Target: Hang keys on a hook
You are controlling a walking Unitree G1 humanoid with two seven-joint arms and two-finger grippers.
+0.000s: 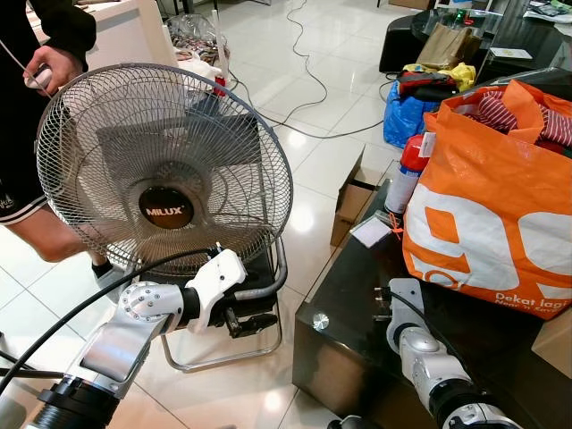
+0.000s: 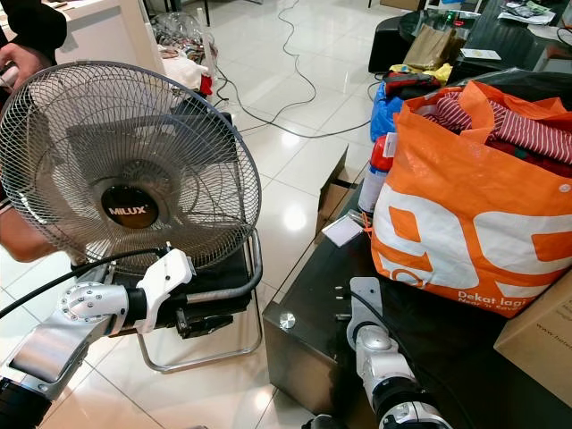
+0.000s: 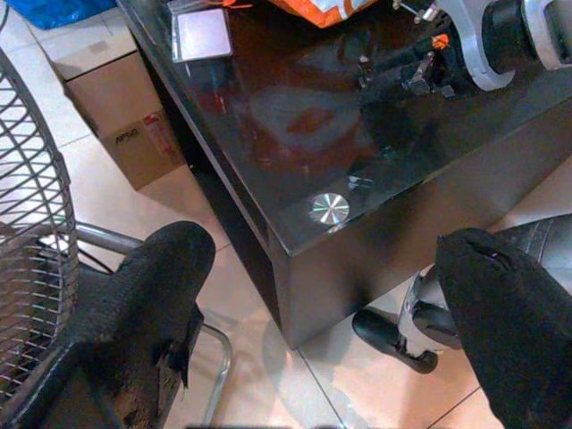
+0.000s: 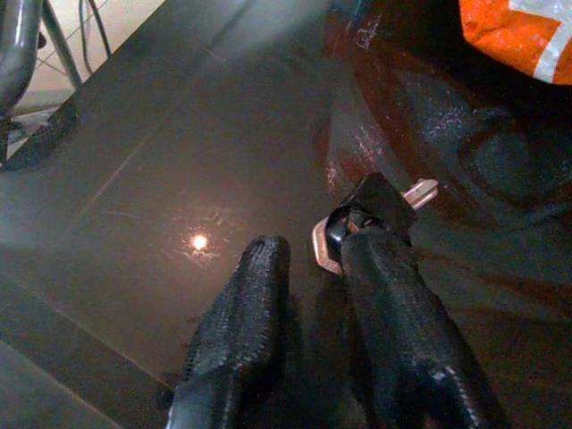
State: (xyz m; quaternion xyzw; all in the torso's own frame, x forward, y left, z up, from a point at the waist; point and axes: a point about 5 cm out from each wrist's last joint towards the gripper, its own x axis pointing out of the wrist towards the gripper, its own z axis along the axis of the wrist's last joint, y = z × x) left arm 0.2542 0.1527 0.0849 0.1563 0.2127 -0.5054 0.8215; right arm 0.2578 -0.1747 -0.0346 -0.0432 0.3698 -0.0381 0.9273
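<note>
We look down at a glossy black table on a pale tiled floor. On the table stands a large orange shopping bag stuffed with striped cloth, and beside it a white spray can with a red cap and a small clear card.

Our right arm reaches over the near part of the table. In the right wrist view its pincer is low over the dark surface, and the keys lie at the tip of one black finger, a silver key blade sticking out past a dark fob. The other finger stands apart from them, so we cannot tell whether the keys are truly grasped or only touched.

Our left arm stretches forward beside the table, in front of a large wire-caged fan labelled MILUX, which stands on a metal-framed chair. The left pincer is released, its two fingers spread wide with nothing between them, hanging over the floor near the table corner.

A person stands behind the fan, one hand raised near its rim. Cables trail across the floor.
</note>
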